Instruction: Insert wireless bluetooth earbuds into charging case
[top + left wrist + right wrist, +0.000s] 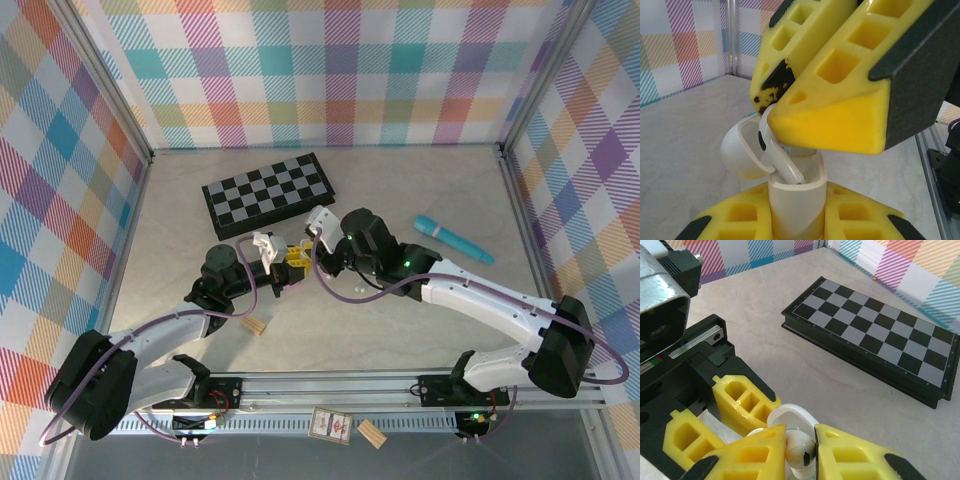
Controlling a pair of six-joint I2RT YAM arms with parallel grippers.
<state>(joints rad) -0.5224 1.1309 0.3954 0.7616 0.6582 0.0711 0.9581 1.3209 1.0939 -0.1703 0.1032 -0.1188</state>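
Note:
In the left wrist view my left gripper (797, 212) is shut on a white charging case (796, 197), held upright with its lid (740, 150) swung open to the left. A white stemmed earbud (781, 162) leans into the case mouth, stem down, its head between the right gripper's yellow fingers (830, 107) coming from above. In the right wrist view my right gripper (801, 450) is part open around the earbud (801, 449), just over the open lid (792, 415). From above, both grippers meet at mid-table, left gripper (281, 264) (303, 254) against right gripper.
A folded black chessboard (268, 193) lies behind the grippers, and a teal tube (453, 239) lies at the right. One tan wooden block (256, 325) sits near the left arm. Another block (372, 432) and a card (330, 425) lie by the front rail.

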